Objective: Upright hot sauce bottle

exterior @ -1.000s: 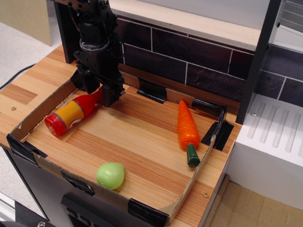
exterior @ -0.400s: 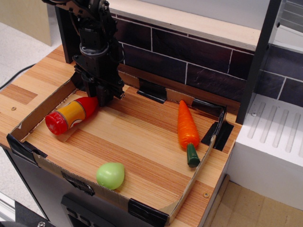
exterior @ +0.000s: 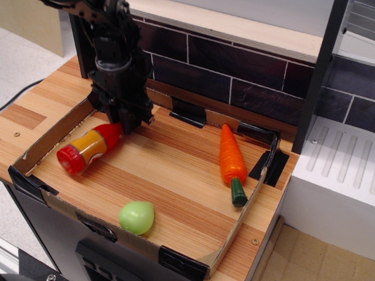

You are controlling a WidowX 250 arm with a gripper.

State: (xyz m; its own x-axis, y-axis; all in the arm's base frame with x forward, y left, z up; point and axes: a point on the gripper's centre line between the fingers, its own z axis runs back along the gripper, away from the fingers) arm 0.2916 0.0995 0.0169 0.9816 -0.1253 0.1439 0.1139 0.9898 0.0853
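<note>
Observation.image: black hand clenched on the neck end of the hot sauce bottle, at the back left of the cardboard tray.
From the hand the bottle lies on its side, red base toward the tray's left wall. Well right of the bottle lies a carrot; near the tray's front edge sits a green ball. The tray rests on a striped wooden bench, backed by dark tiles.

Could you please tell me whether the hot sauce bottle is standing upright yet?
Not yet. The hot sauce bottle is tipped, neck end under the gripper, red base pointing toward the tray's left wall.
</note>
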